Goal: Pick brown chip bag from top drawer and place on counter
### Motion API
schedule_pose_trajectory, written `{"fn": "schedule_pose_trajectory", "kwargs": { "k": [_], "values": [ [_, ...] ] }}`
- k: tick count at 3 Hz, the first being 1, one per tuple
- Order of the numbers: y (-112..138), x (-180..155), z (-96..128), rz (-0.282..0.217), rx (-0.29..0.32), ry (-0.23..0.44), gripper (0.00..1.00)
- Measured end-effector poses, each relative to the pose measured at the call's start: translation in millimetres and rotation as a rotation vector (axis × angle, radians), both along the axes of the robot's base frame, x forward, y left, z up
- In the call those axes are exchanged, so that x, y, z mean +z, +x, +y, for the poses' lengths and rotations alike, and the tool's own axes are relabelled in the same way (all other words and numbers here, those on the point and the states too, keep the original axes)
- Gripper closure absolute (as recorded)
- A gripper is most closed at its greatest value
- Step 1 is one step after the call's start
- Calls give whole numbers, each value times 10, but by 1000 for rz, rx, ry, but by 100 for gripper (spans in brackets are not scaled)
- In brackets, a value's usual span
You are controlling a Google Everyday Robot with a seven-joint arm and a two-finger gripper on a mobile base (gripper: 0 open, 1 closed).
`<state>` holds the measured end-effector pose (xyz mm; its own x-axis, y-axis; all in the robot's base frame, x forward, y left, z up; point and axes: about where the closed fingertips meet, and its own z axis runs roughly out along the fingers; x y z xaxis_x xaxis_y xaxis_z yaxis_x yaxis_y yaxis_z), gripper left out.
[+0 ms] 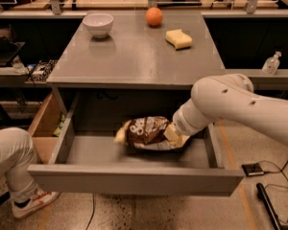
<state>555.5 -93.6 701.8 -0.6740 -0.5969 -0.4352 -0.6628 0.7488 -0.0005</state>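
Observation:
The top drawer [134, 178] of the grey cabinet stands pulled out. The brown chip bag [146, 131] is inside it, right of centre, dark front with white lettering facing me, its left end raised off the drawer floor. My gripper [175, 136] is at the bag's right end, mostly hidden behind my white wrist, and is shut on the bag's tan edge. My arm reaches in from the right, in front of the counter's right front corner.
On the counter stand a white bowl [98, 23], an orange [154, 16] and a yellow sponge [178, 38]. A wooden box [44, 128] sits left of the drawer. A person's leg [9, 162] is at lower left. A small bottle [271, 63] stands at right.

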Motion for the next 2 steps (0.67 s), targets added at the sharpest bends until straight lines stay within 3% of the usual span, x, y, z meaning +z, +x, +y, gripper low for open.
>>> {"fn": "schedule_pose_trajectory", "kwargs": {
  "k": [1, 2],
  "values": [
    [-102, 544, -223, -115, -31, -29, 100],
    [-102, 544, -223, -115, -31, -29, 100]
  ]
}}
